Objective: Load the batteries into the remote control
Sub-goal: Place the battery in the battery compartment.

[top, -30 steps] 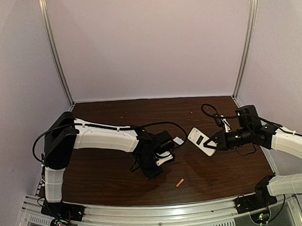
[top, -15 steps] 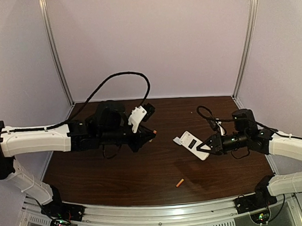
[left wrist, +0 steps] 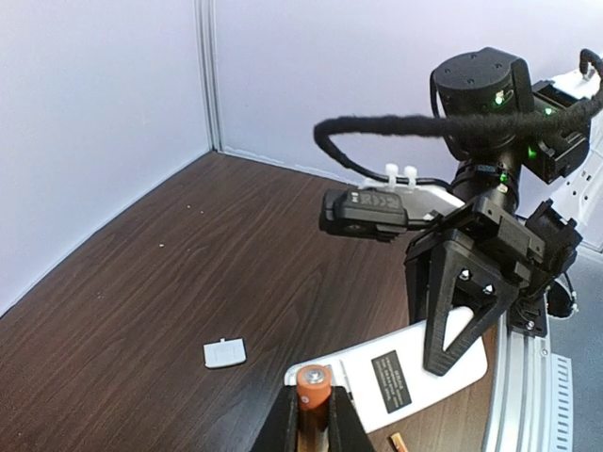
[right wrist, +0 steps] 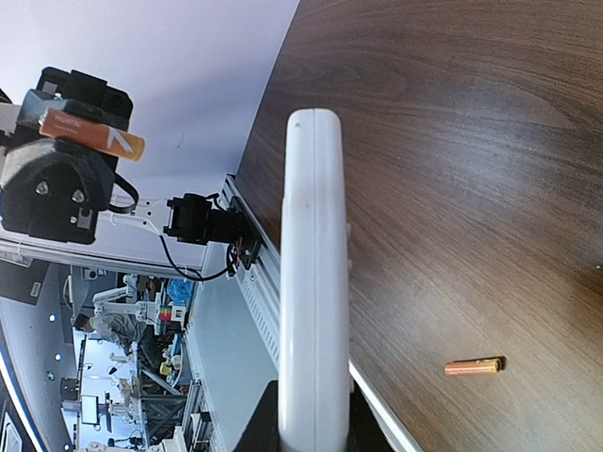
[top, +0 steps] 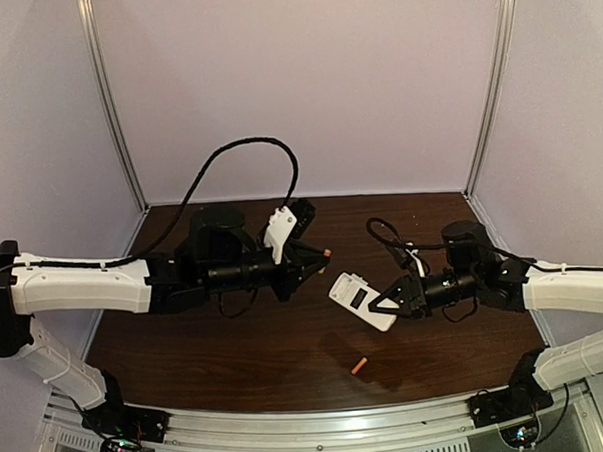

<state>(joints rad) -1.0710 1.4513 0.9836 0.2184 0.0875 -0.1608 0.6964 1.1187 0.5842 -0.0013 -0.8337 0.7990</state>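
Left end effector [top: 319, 257], grasping a battery [top: 326, 254], and right end effector [top: 390, 304], gripping the remote control [top: 360, 300], have drawn closer together; the other battery [top: 359, 366] lies unmoved.

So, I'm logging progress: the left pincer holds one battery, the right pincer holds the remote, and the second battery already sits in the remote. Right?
Not quite. The second battery lies loose on the table, apart from the remote; the top external view shows it. The left pincer does hold one battery, the right pincer the remote.
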